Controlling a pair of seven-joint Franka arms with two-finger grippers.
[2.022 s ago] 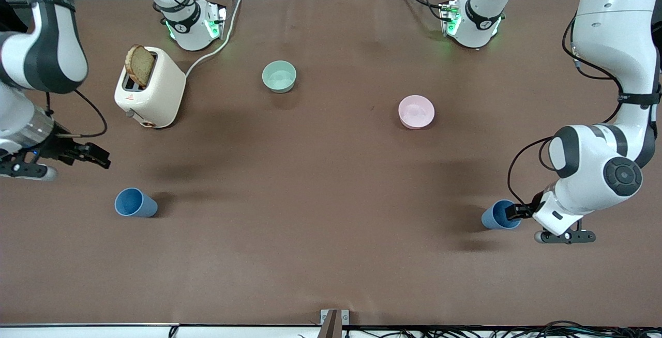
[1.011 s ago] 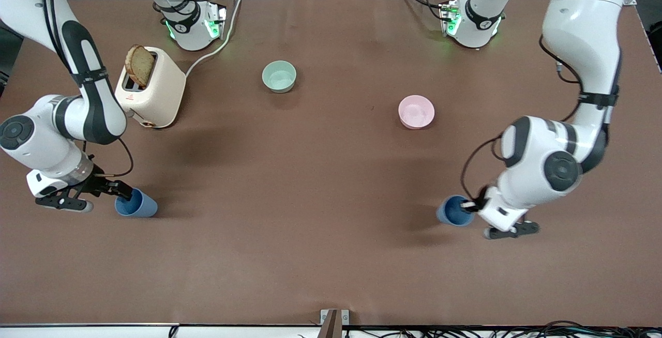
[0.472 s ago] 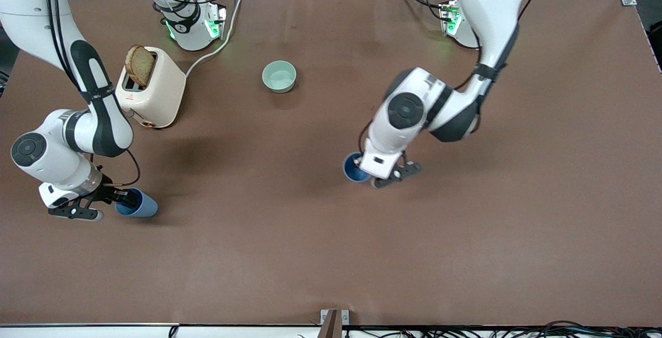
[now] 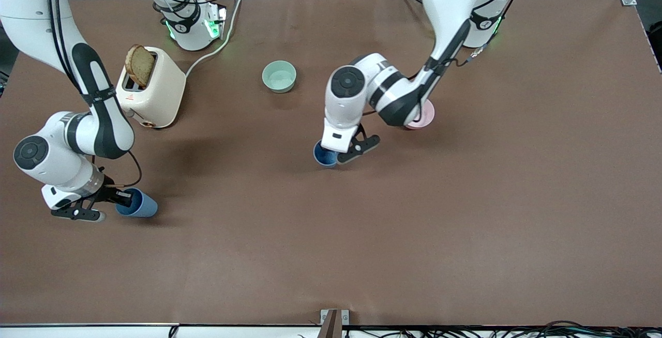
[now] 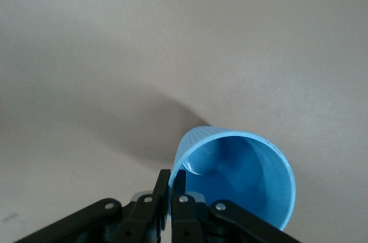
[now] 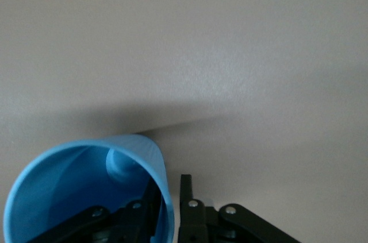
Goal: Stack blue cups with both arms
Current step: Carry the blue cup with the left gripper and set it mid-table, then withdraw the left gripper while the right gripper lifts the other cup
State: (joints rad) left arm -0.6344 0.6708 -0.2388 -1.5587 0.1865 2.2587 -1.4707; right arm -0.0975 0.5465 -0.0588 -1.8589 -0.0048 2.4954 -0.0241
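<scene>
One blue cup [image 4: 322,156] [image 5: 241,174] hangs tilted over the middle of the table. My left gripper [image 4: 331,153] [image 5: 171,175] is shut on its rim, one finger inside and one outside. The other blue cup [image 4: 142,206] [image 6: 69,191] stands on the table toward the right arm's end, nearer to the front camera than the toaster. My right gripper [image 4: 124,201] [image 6: 169,188] straddles its rim. One finger is inside against the wall, and the outer finger [image 6: 185,188] stands a narrow gap off it.
A cream toaster [image 4: 155,92] with a slice of bread [image 4: 139,65] stands near the right arm's base, its cable [image 4: 217,48] running to the table's edge. A pale green bowl [image 4: 279,76] sits mid-table. A pink bowl [image 4: 427,116] is partly hidden under the left arm.
The left arm has carried its cup from the left arm's end to over the middle. The right gripper has dropped to the other cup and its fingers have narrowed around the rim.
</scene>
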